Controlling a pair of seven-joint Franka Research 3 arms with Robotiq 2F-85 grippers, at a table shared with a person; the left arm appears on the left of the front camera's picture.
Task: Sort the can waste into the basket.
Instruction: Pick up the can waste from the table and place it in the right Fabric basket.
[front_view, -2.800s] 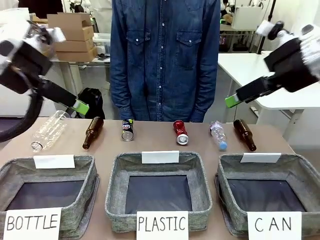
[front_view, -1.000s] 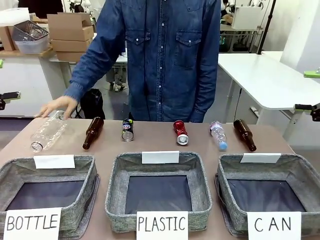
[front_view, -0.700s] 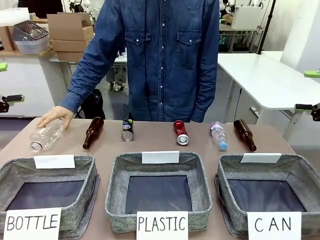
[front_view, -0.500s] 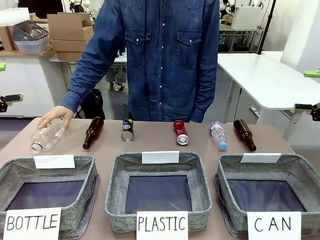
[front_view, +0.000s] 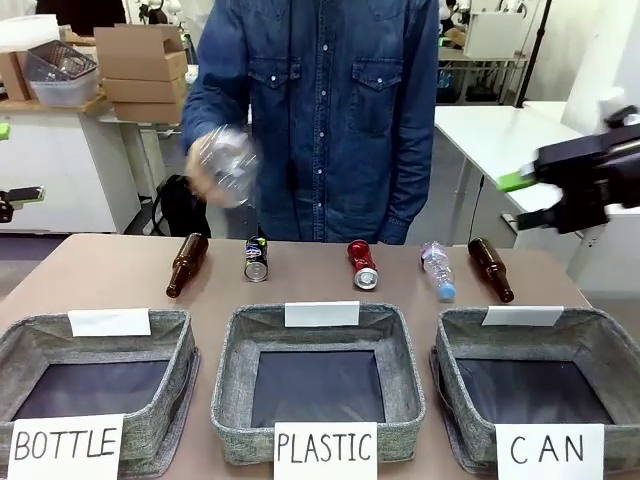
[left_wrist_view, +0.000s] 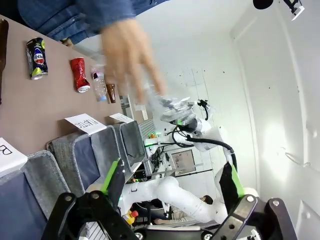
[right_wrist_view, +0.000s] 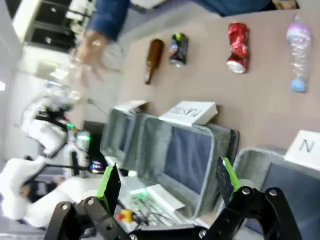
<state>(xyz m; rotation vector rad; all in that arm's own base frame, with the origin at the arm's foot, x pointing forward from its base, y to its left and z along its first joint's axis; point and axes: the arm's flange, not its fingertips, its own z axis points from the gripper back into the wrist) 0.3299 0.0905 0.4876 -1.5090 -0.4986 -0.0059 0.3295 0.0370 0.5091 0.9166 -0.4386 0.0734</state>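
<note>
Clear bottle (front_view: 225, 165) has left the table (front_view: 100, 270), lifted by the person's hand (left_wrist_view: 127, 55).

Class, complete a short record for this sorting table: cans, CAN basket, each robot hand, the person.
Cans: red can and dark can lie on the table.
CAN basket: no cans inside.
Left hand: open, empty.
Right hand: open, empty.
Person: holding a clear bottle above the table.

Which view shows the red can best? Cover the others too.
Right wrist view: the red can looks largest, crumpled side plain. Front view shows it smaller, silver end nearest; left wrist view, mid-sized and plain.
</note>
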